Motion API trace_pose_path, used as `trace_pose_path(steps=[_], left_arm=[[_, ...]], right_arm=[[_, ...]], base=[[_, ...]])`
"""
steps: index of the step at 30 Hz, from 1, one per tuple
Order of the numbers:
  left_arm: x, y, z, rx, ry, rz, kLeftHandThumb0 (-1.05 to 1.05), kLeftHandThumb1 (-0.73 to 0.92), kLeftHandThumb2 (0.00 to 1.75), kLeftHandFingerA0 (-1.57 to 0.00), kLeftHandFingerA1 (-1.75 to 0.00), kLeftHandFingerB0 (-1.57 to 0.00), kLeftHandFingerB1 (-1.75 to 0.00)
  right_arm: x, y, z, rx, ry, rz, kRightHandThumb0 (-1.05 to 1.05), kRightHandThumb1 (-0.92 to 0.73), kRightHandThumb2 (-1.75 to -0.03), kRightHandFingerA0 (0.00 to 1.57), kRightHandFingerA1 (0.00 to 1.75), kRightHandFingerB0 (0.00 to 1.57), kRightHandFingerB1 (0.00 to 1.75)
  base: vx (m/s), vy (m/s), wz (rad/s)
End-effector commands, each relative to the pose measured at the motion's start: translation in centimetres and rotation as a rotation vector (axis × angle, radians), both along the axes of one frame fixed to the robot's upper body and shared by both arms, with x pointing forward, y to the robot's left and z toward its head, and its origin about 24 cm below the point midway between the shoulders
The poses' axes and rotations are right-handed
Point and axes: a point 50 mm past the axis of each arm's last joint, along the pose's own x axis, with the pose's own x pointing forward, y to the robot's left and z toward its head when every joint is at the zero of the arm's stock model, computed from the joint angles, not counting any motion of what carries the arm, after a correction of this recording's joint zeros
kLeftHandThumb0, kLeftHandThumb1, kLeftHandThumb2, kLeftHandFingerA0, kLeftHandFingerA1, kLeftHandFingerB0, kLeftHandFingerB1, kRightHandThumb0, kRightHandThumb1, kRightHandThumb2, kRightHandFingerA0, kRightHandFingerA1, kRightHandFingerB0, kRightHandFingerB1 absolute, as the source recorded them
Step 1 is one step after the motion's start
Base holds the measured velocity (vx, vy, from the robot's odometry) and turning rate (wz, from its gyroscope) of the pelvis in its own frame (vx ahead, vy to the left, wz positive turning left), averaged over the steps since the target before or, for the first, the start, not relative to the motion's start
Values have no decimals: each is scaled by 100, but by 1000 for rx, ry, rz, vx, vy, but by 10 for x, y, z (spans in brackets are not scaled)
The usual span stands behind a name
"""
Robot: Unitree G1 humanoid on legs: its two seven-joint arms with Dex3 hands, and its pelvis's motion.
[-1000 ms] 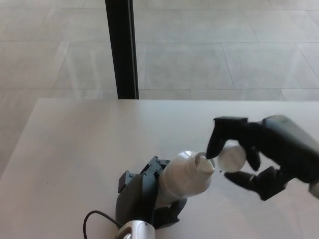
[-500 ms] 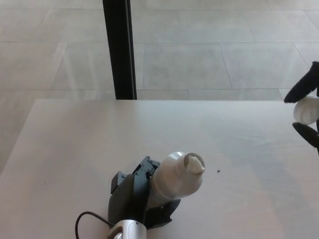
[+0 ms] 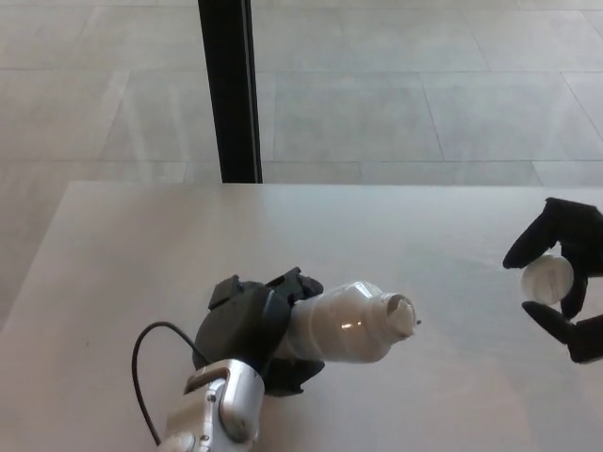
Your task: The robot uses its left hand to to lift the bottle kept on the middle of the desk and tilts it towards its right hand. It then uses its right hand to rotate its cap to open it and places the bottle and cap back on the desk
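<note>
Left hand [image 3: 250, 325]: fingers wrapped around the lower body of the white bottle [image 3: 350, 323], which is held above the desk [image 3: 122, 254], tilted with its uncapped neck pointing toward the right hand. Right hand [image 3: 563, 278]: thumb and fingers pinched on the white cap [image 3: 546, 280] near the desk's right edge, well apart from the bottle. Against half a second earlier, the right hand sits lower and further into view, and the bottle leans flatter. No label or writing can be read on either.
</note>
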Motion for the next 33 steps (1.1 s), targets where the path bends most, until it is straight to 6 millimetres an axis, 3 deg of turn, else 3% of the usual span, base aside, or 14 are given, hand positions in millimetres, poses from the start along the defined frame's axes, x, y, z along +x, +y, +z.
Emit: trace_pose_path(steps=[1,4,6,7,12,14,15,20,21,22,25,29,30,33], left_arm=[[31,32,46,742,368,-100,-35,77,63,-57,-99,-45,-60],[29,30,36,719,427,-96,-39,82,63,-52,-86,-44,-59],[19,29,19,624,468,-89,-39,65,106,-38,-68,-31,-60],[13,29,11,598,471,-101,-38,64,106,-37,-68,-31,-61],[4,30,-1,540,492,-112,-32,79,76,-39,-78,-43,-55],[-6,32,-9,400,462,-85,-31,65,95,-75,-154,-70,-110],[-12,33,-14,222,442,-46,-24,52,110,-89,-163,-75,-126],[-29,39,-31,-352,482,204,-27,54,120,-106,-175,-87,-157],[-34,39,-36,-432,497,247,-22,57,123,-108,-175,-85,-150],[-46,39,-49,-602,522,340,-27,57,115,-100,-175,-82,-155],[-63,39,-67,-841,535,466,-27,60,111,-102,-175,-83,-155],[-70,36,-70,-852,537,492,-26,64,110,-102,-175,-73,-164],[-70,35,-70,-834,535,480,-26,64,111,-102,-175,-72,-165],[-69,36,-70,-737,553,428,-28,56,119,-101,-175,-81,-151]], right_arm=[[-18,16,-111,-276,446,-36,-19,-67,-95,82,153,80,90],[-16,19,-121,-319,502,-29,-19,-74,-84,74,148,72,68],[-20,15,-136,-376,580,-47,-28,-82,-63,72,93,52,52],[-21,13,-145,-443,631,-71,-47,-62,-94,51,70,30,54],[-25,6,-160,-616,737,-105,-59,-78,-63,19,47,18,31],[-33,-1,-175,-684,779,-137,-74,-53,-90,0,32,7,32],[-37,-5,-181,-706,811,-157,-90,-59,-90,0,23,13,9],[-39,-12,-186,-776,897,-188,-105,-65,-105,0,32,0,3],[-38,-13,-186,-784,910,-194,-102,-65,-82,0,0,0,0],[-35,-14,-184,-801,925,-205,-105,-78,-64,0,0,0,0],[-31,-14,-182,-800,908,-229,-104,-66,-84,0,0,0,0],[-27,-11,-177,-765,873,-235,-100,-67,-83,0,0,0,3],[-26,-10,-175,-747,842,-236,-105,-65,-105,0,33,0,6],[-23,-8,-170,-704,766,-232,-105,-66,-102,0,27,0,3]], base=[[0,0,0],[0,0,0],[0,0,0],[0,0,0],[0,0,0],[0,0,0],[0,0,0],[0,0,0],[0,0,0],[0,0,0],[0,0,0],[0,0,0],[0,0,0],[0,0,0]])
